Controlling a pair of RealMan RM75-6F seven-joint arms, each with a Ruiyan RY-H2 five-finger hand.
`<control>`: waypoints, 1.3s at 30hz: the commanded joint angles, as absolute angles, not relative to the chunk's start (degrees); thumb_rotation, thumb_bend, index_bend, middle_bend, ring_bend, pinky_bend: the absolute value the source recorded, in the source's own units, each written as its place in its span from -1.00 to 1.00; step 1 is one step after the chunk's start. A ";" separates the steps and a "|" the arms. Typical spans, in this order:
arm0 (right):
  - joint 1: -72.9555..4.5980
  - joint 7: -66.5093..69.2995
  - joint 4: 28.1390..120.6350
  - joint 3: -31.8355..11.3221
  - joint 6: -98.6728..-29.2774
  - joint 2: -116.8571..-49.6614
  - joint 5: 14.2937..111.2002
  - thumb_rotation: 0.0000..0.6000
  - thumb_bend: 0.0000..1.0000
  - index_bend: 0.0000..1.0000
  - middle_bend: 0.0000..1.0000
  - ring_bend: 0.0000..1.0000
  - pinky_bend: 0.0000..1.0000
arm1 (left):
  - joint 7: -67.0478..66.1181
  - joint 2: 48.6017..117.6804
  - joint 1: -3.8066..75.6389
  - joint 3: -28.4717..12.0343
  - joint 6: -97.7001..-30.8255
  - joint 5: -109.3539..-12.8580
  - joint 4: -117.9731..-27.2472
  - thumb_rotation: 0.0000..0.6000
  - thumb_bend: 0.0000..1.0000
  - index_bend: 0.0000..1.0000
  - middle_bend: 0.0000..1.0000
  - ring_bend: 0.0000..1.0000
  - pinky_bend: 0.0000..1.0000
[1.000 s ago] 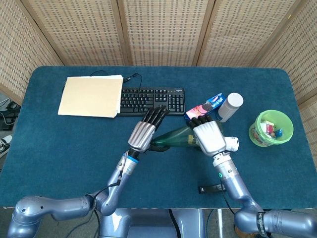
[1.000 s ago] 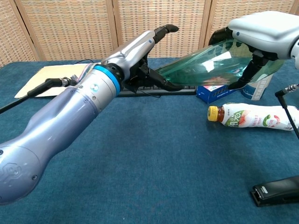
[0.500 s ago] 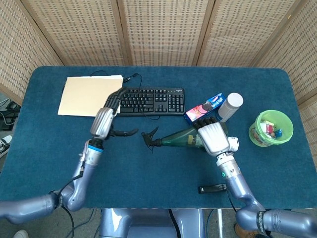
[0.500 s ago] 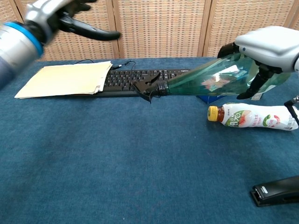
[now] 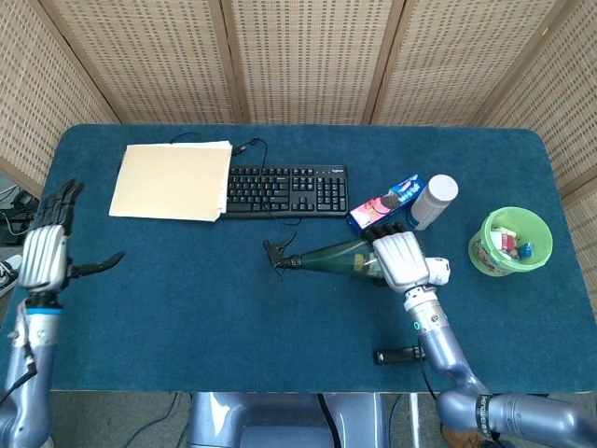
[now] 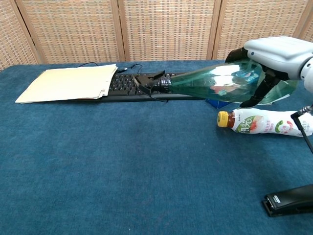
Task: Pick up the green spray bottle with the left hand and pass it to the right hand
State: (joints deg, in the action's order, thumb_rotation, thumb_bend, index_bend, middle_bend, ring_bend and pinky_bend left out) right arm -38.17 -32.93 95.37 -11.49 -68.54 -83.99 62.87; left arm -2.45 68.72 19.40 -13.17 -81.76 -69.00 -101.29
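The green spray bottle (image 5: 334, 258) (image 6: 215, 84) lies sideways in the air, its black nozzle pointing to the robot's left. My right hand (image 5: 399, 259) (image 6: 276, 53) grips its wide end from above. My left hand (image 5: 47, 247) is far off at the table's left edge, fingers spread and holding nothing; the chest view does not show it.
A black keyboard (image 5: 285, 190) and a stack of beige folders (image 5: 172, 180) lie at the back. A lying drink bottle (image 6: 261, 122), a blue box (image 5: 389, 200), a white canister (image 5: 435, 200), a green bucket (image 5: 510, 241) and a black stapler (image 6: 287, 199) are on the right.
My left hand has let go of the bottle and swung away to the far left edge. The right hand keeps the bottle, which has levelled a little.
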 commanded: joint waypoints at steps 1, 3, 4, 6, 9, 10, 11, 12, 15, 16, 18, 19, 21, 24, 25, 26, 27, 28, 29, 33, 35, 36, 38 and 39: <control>-38.46 -26.97 97.72 -13.48 -65.25 -83.29 61.07 1.00 0.12 0.32 0.13 0.23 0.42 | -3.17 64.03 14.01 -9.27 -85.86 -68.44 -105.27 1.00 -1.00 -1.00 -1.00 -1.00 -1.00; -38.76 -23.55 98.74 -14.47 -63.37 -82.92 60.42 1.00 0.12 0.33 0.13 0.23 0.42 | -2.27 63.42 13.02 -8.41 -86.24 -69.78 -105.18 1.00 -1.00 -1.00 -1.00 -1.00 -1.00; -38.93 -21.90 99.22 -14.97 -62.43 -82.79 60.01 1.00 0.13 0.33 0.13 0.23 0.42 | -1.82 63.21 12.64 -8.02 -86.29 -70.42 -105.11 1.00 -1.00 -1.00 -1.00 -1.00 -1.00; -39.40 -15.79 101.35 -16.97 -59.16 -82.78 57.75 1.00 0.13 0.33 0.13 0.23 0.42 | -0.76 63.07 11.98 -7.15 -86.14 -71.90 -104.76 1.00 -1.00 -1.00 -1.00 -1.00 -1.00; -40.24 -11.49 102.09 -18.44 -56.16 -82.51 56.33 1.00 0.13 0.34 0.13 0.23 0.42 | -0.08 63.35 11.71 -6.72 -85.79 -73.18 -103.87 1.00 -1.00 -1.00 -1.00 -1.00 -1.00; -40.73 -10.01 102.21 -18.99 -55.01 -82.62 55.78 1.00 0.13 0.34 0.13 0.23 0.42 | -0.04 63.36 11.73 -6.57 -85.47 -73.65 -103.65 1.00 -1.00 -1.00 -1.00 -1.00 -1.00; -41.15 -8.63 102.39 -19.59 -54.09 -82.86 55.14 1.00 0.13 0.34 0.13 0.23 0.42 | 0.09 63.31 11.70 -6.48 -85.35 -74.07 -103.58 1.00 -1.00 -1.00 -1.00 -1.00 -1.00; -41.50 -7.36 102.52 -20.13 -53.29 -83.08 54.43 1.00 0.13 0.34 0.14 0.23 0.42 | 0.23 63.26 11.62 -6.50 -85.40 -74.38 -103.60 1.00 -1.00 -1.00 -1.00 -1.00 -1.00; -42.47 -1.18 103.82 -22.73 -50.08 -83.87 50.51 1.00 0.14 0.35 0.14 0.23 0.42 | 0.82 63.03 11.28 -6.71 -85.71 -75.24 -103.88 1.00 -1.00 -1.00 -1.00 -1.00 -1.00; -42.68 -0.18 103.89 -23.15 -49.43 -83.90 49.99 1.00 0.14 0.35 0.14 0.23 0.42 | 0.96 62.96 11.22 -6.74 -85.74 -75.37 -103.95 1.00 -1.00 -1.00 -1.00 -1.00 -1.00; -43.21 2.77 104.12 -24.29 -47.58 -84.07 48.90 1.00 0.14 0.35 0.15 0.24 0.42 | 1.34 62.73 11.03 -6.82 -85.79 -75.71 -104.13 1.00 -1.00 -1.00 -1.00 -1.00 -1.00; -43.43 4.25 104.21 -24.81 -46.67 -84.15 48.43 1.00 0.14 0.35 0.15 0.24 0.42 | 1.51 62.59 10.93 -6.83 -85.79 -75.84 -104.19 1.00 -1.00 -1.00 -1.00 -1.00 -1.00; -43.74 7.39 104.32 -25.88 -44.91 -84.33 47.51 1.00 0.13 0.36 0.15 0.24 0.42 | 1.90 62.30 10.71 -6.89 -85.76 -76.00 -104.35 1.00 -1.00 -1.00 -1.00 -1.00 -1.00; -43.65 11.13 104.49 -26.89 -43.18 -84.49 47.35 1.00 0.13 0.37 0.16 0.25 0.42 | 2.42 61.88 10.47 -6.99 -85.68 -76.05 -104.50 1.00 -1.00 -1.00 -1.00 -1.00 -1.00; -43.41 13.33 104.57 -27.37 -42.33 -84.65 47.57 1.00 0.13 0.38 0.16 0.25 0.42 | 2.77 61.62 10.34 -7.07 -85.64 -76.08 -104.62 1.00 -1.00 -1.00 -1.00 -1.00 -1.00; -42.85 16.32 104.99 -28.04 -41.66 -85.26 47.49 1.00 0.13 0.38 0.16 0.25 0.42 | 3.26 61.40 10.15 -7.17 -85.77 -76.12 -104.75 1.00 -1.00 -1.00 -1.00 -1.00 -1.00; -42.31 18.37 104.91 -28.34 -41.37 -85.78 48.39 1.00 0.14 0.39 0.16 0.26 0.42 | 3.59 61.23 10.04 -7.25 -85.82 -76.21 -104.85 1.00 -1.00 -1.00 -1.00 -1.00 -1.00; -41.83 19.82 104.66 -28.39 -41.36 -86.29 49.74 1.00 0.15 0.39 0.17 0.26 0.42 | 3.77 61.12 9.96 -7.30 -85.82 -76.28 -104.90 1.00 -1.00 -1.00 -1.00 -1.00 -1.00; -41.23 21.46 104.24 -28.21 -41.73 -87.21 51.82 1.00 0.16 0.40 0.17 0.26 0.42 | 3.93 61.04 9.89 -7.39 -85.80 -76.30 -104.93 1.00 -1.00 -1.00 -1.00 -1.00 -1.00; -39.93 26.34 102.52 -26.92 -42.39 -90.24 57.27 1.00 0.17 0.41 0.18 0.27 0.41 | 4.11 60.97 9.77 -7.55 -85.48 -76.37 -104.99 1.00 -1.00 -1.00 -1.00 -1.00 -1.00; -39.79 27.64 101.58 -26.33 -42.76 -91.37 59.04 1.00 0.18 0.41 0.18 0.28 0.41 | 4.13 60.95 9.71 -7.60 -85.37 -76.43 -105.04 1.00 -1.00 -1.00 -1.00 -1.00 -1.00; -39.72 28.27 101.22 -26.10 -43.05 -91.92 59.74 1.00 0.18 0.42 0.18 0.28 0.41 | 4.10 60.96 9.67 -7.63 -85.36 -76.44 -105.02 1.00 -1.00 -1.00 -1.00 -1.00 -1.00; -39.68 29.08 100.62 -25.64 -43.48 -92.81 60.82 1.00 0.19 0.42 0.18 0.28 0.41 | 4.13 60.95 9.60 -7.70 -85.31 -76.42 -105.05 1.00 -1.00 -1.00 -1.00 -1.00 -1.00; -39.63 29.62 100.20 -25.32 -43.93 -93.45 61.55 1.00 0.19 0.42 0.18 0.28 0.41 | 4.21 60.93 9.54 -7.76 -85.27 -76.39 -105.07 1.00 -1.00 -1.00 -1.00 -1.00 -1.00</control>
